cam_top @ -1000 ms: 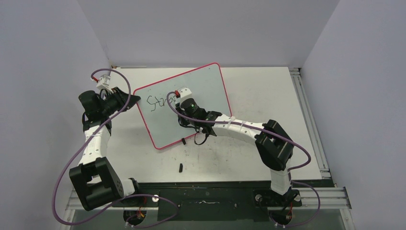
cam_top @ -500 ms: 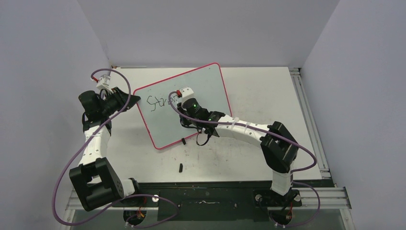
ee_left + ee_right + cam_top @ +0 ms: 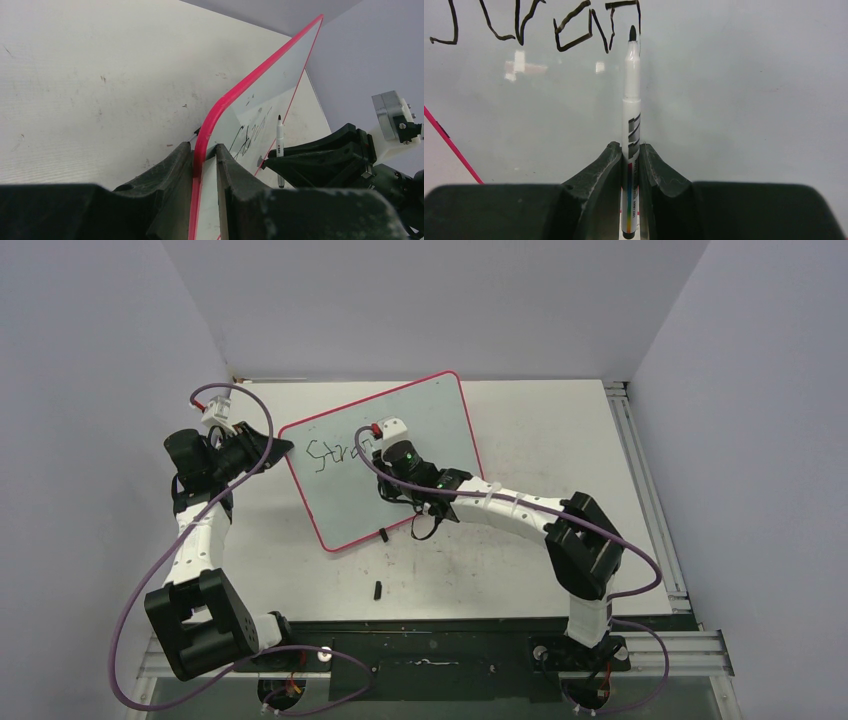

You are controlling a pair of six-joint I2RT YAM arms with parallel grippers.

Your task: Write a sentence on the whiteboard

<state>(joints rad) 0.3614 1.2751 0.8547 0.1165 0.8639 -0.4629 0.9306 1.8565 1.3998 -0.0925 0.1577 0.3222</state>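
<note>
Pointing from right gripper [image 3: 629,150], marker [image 3: 631,90] tip at whiteboard [image 3: 749,100]

The only writing that can be read is the black handwritten sentence [image 3: 335,452] on the whiteboard [image 3: 430,405], which begins "Stra" and runs on into angular strokes too unclear to name, while the print on the marker [image 3: 631,100] barrel is too small to read.
</note>
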